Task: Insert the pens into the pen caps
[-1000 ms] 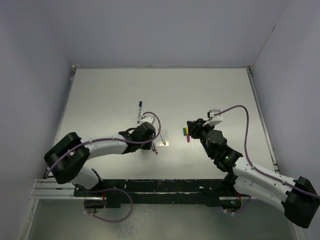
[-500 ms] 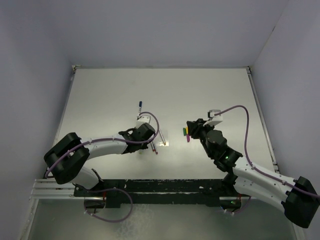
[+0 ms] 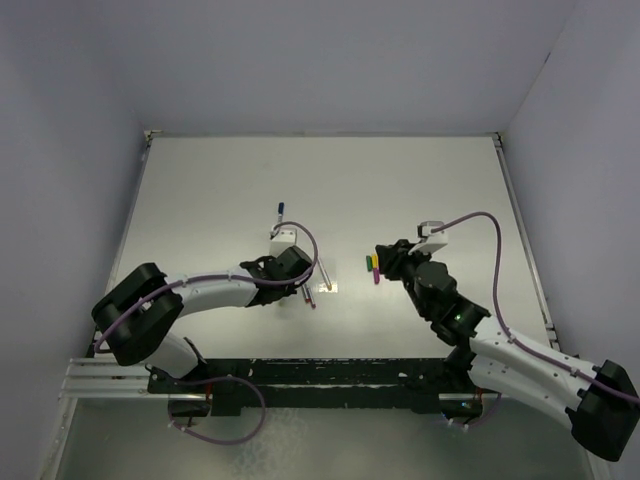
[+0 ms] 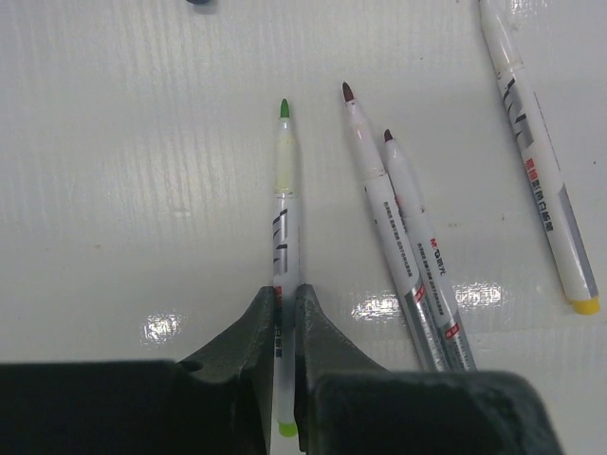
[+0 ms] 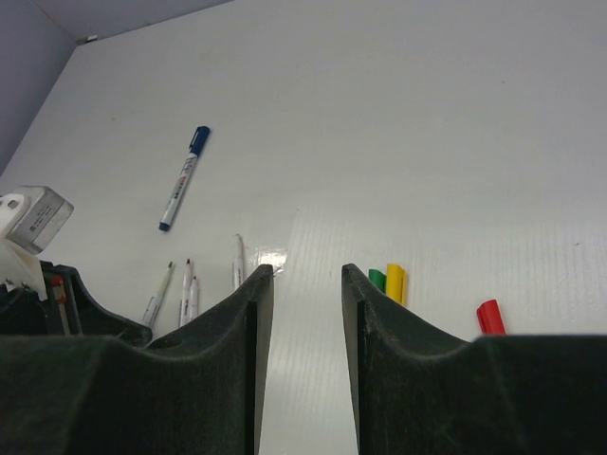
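We see the white table (image 3: pixel 400 190) carrying everything. The left hand (image 4: pixel 285 301) is clamped on a green-tipped pen (image 4: pixel 285 204), pinching its rear end, with the tip pointing away from the hand along the table. The right hand (image 5: pixel 302 284) is raised above the table with its jaws apart, holding nothing. Beside the gripped pen lie two pens (image 4: pixel 403 246) touching each other, with a yellow-ended pen (image 4: pixel 536 161) farther off. A blue-capped pen (image 5: pixel 184 191) lies well apart. Just beyond the right hand we find the green cap (image 5: pixel 377 279) touching the yellow cap (image 5: pixel 395 282), and the red cap (image 5: pixel 490 316) nearby.
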Motion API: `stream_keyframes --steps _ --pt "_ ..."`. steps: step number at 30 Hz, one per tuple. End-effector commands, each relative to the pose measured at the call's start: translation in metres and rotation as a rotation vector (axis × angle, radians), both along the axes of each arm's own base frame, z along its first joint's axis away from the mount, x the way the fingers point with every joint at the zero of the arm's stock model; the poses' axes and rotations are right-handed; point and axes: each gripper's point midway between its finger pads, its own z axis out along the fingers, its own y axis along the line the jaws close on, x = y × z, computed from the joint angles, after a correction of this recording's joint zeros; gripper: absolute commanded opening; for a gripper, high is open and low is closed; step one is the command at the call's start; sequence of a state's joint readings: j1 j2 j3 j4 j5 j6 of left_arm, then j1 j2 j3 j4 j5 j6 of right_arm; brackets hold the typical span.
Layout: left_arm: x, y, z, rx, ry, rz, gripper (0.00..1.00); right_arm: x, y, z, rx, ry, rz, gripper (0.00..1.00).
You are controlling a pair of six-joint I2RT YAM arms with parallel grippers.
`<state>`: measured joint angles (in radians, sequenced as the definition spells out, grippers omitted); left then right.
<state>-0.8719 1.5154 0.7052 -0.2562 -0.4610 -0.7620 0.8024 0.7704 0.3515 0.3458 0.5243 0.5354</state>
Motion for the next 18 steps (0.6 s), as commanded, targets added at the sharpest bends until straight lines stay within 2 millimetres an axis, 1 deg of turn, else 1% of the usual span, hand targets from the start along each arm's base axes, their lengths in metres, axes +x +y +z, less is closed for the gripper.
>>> stream_keyframes --steps 1,3,5,7,12,13,16,18 --pt "-0.050 0.027 -0.047 0.068 0.218 0.010 0.02 0.003 0.003 0.023 0.053 -0.034 -0.007 0.37" --pt "-0.049 0.027 -0.044 0.059 0.211 0.009 0.00 0.004 0.002 0.018 0.035 -0.018 -0.016 0.37" --pt "-0.045 0.027 -0.034 0.055 0.181 0.000 0.00 0.006 0.002 0.013 0.007 0.005 -0.027 0.37" --pt "-0.038 0.024 -0.016 0.044 0.135 -0.019 0.00 0.008 0.002 0.008 -0.021 0.029 -0.034 0.37" --pt "-0.020 0.009 0.038 -0.058 -0.006 -0.074 0.00 0.015 0.002 -0.008 -0.078 0.093 -0.070 0.37" --pt "-0.017 0.006 0.048 -0.080 -0.032 -0.083 0.00 0.016 0.003 -0.014 -0.095 0.111 -0.072 0.37" --pt "-0.013 -0.001 0.071 -0.131 -0.091 -0.124 0.00 0.021 0.008 -0.026 -0.132 0.164 -0.065 0.36" --pt "-0.011 -0.007 0.081 -0.151 -0.121 -0.161 0.00 0.023 0.014 -0.035 -0.153 0.200 -0.048 0.35"
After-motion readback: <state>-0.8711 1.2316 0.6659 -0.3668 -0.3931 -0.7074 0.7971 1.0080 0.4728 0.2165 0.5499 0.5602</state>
